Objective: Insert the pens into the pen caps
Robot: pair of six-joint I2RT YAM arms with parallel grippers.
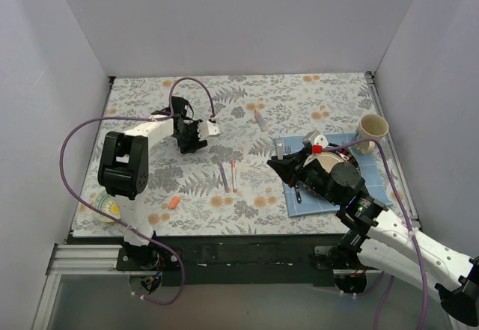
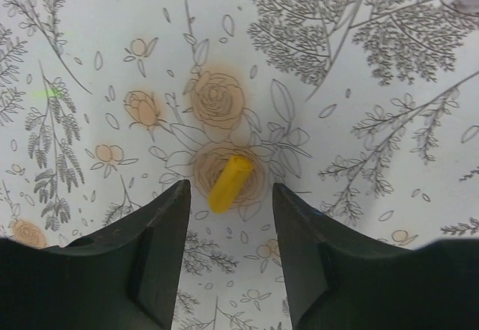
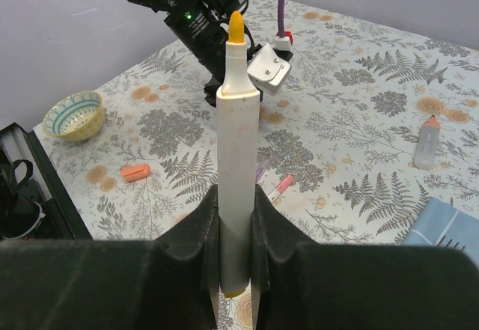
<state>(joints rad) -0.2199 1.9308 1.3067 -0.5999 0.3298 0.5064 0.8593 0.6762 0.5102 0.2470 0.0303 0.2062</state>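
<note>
My right gripper is shut on a whitish pen, which stands upright with its yellow-orange tip up. In the top view this gripper hovers over the left edge of the blue mat. A purple pen and a whitish pen with a pink end lie side by side mid-table. My left gripper is open low over the cloth. A yellow pen cap lies just beyond its fingertips, touching neither finger. An orange pen cap lies near the front left. A pale cap with a red tip lies further back.
A blue mat at the right carries dark cutlery and lies partly under my right arm. A cream mug stands at the back right. A small patterned bowl sits at the front left corner. White walls close in three sides.
</note>
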